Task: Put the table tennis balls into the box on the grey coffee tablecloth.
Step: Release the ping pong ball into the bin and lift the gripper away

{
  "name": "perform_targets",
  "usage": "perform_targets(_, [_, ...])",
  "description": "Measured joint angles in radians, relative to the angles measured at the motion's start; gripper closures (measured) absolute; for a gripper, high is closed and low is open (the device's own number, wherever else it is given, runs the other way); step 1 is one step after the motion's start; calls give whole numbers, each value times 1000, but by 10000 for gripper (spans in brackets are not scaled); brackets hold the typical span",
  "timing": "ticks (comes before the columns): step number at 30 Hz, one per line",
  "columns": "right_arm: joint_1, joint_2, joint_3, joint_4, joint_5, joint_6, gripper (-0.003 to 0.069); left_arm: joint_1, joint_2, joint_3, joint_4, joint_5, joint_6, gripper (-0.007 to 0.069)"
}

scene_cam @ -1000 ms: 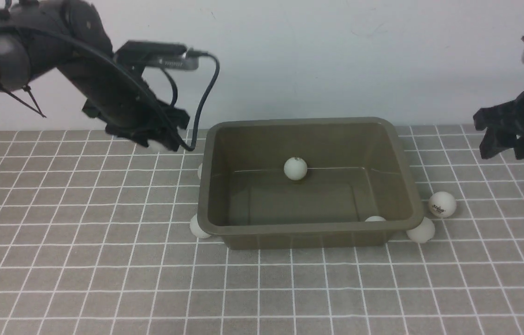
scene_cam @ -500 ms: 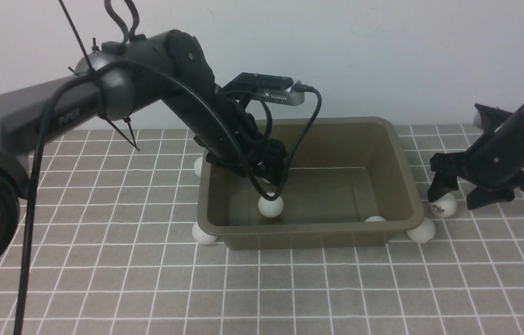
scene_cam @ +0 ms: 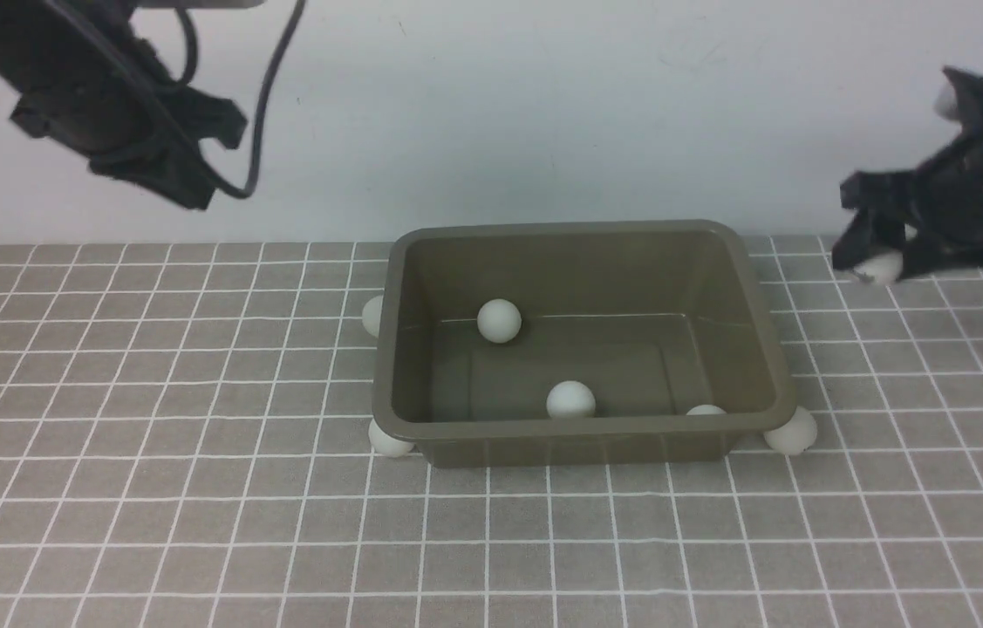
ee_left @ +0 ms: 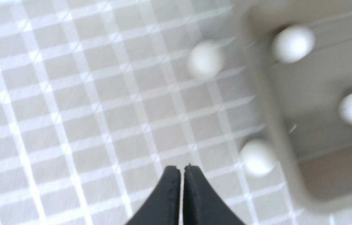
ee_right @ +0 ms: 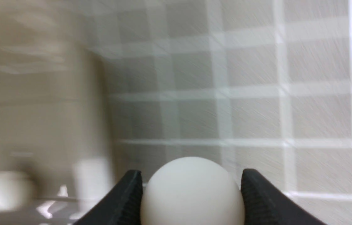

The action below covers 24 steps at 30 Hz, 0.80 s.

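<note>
With three table tennis balls (scene_cam: 570,399) now in the box (scene_cam: 580,429), the left gripper (ee_left: 182,170) has risen far left, closed and empty, while the right gripper (scene_cam: 882,260) has lifted another ball (ee_right: 191,193) off the grey coffee tablecloth (scene_cam: 194,523) and pinches it right of the box, ready to deliver.

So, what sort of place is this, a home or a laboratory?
Probably a robot test bench in a laboratory, not a home: black robot arms over a grid-printed tablecloth, a bare white wall behind, and only a box and table tennis balls laid out.
</note>
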Motion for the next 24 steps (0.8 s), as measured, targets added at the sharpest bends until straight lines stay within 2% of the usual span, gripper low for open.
perform_targets(2, [69, -21, -10, 25, -27, -59, 294, 11, 4, 83, -25, 2, 7, 629])
perform_targets(3, [69, -21, -10, 27, -30, -64, 294, 11, 5, 92, -33, 2, 8, 629])
perform_targets(4, [120, -14, -12, 36, -54, -89, 294, 7, 14, 154, -60, -3, 23, 629])
perform_targets(8, [222, 39, -12, 40, -105, -116, 277, -41, 57, 276, -128, -82, 76, 624])
perform_targets(12, [239, 57, -12, 40, -111, -118, 135, -110, 116, 300, -149, -140, 116, 559])
perform_targets(16, [233, 38, -14, 6, -98, -118, 34, -171, 171, 301, -162, -210, 126, 401])
perform_targets(21, [219, -1, -15, -53, -65, -108, 20, -197, 204, 301, -163, -281, 129, 169])
perform_targets(23, [214, -14, -15, -85, -47, -102, 27, -201, 212, 301, -166, -313, 129, 89])
perform_targets(24, [213, -17, -15, -91, -42, -101, 28, -201, 215, 301, -169, -320, 129, 75])
